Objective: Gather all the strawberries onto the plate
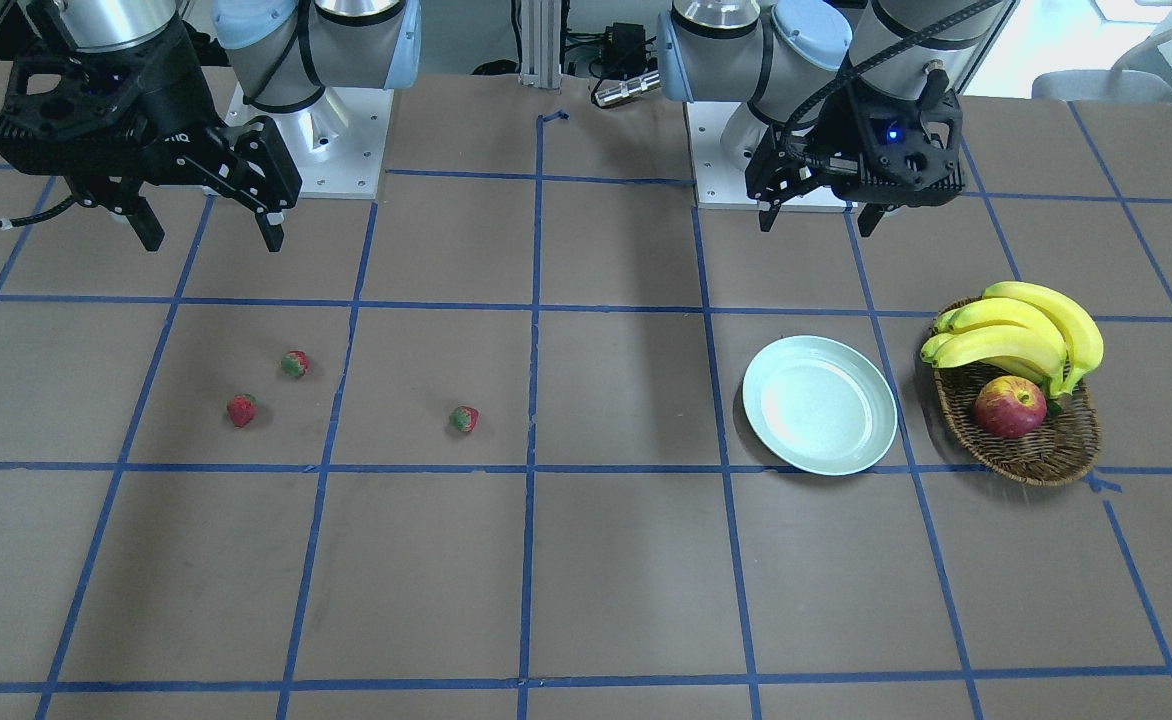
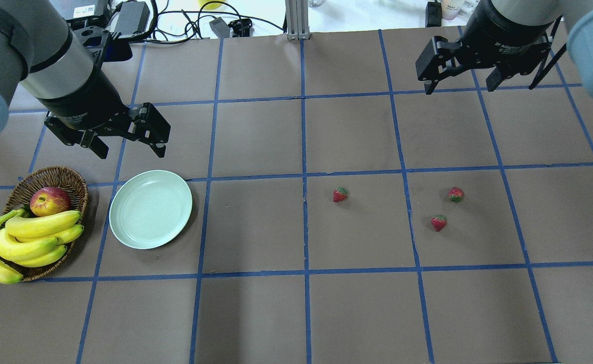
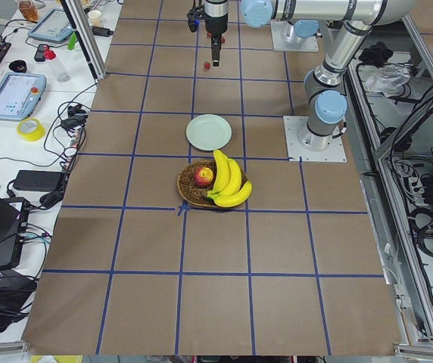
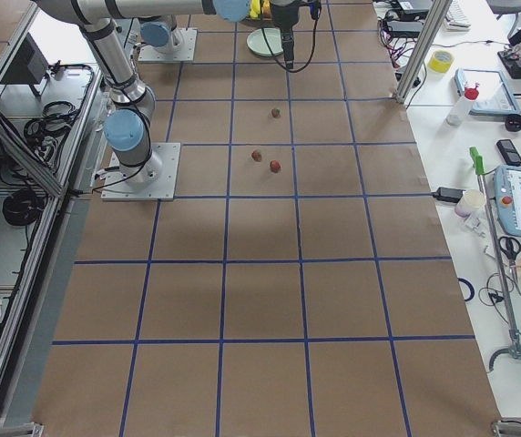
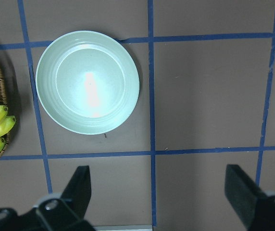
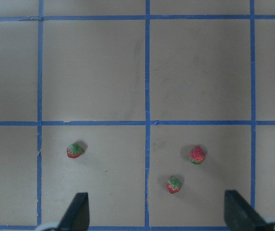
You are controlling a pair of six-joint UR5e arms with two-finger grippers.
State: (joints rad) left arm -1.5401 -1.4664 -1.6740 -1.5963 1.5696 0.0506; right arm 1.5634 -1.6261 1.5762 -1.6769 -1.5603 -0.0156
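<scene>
Three strawberries lie on the table on my right side: one toward the middle (image 2: 340, 194), two further right (image 2: 456, 194) (image 2: 438, 222). They also show in the right wrist view (image 6: 74, 150) (image 6: 197, 155) (image 6: 174, 185). The pale mint plate (image 2: 151, 209) sits empty on my left side and shows in the left wrist view (image 5: 87, 82). My left gripper (image 2: 130, 150) hovers open and empty just behind the plate. My right gripper (image 2: 459, 88) hovers open and empty, well behind the strawberries.
A brown wicker basket (image 2: 53, 177) with bananas (image 2: 28, 237) and a red apple (image 2: 49, 200) stands just left of the plate. Blue tape lines grid the brown table. Cables and devices lie beyond the table's far edge.
</scene>
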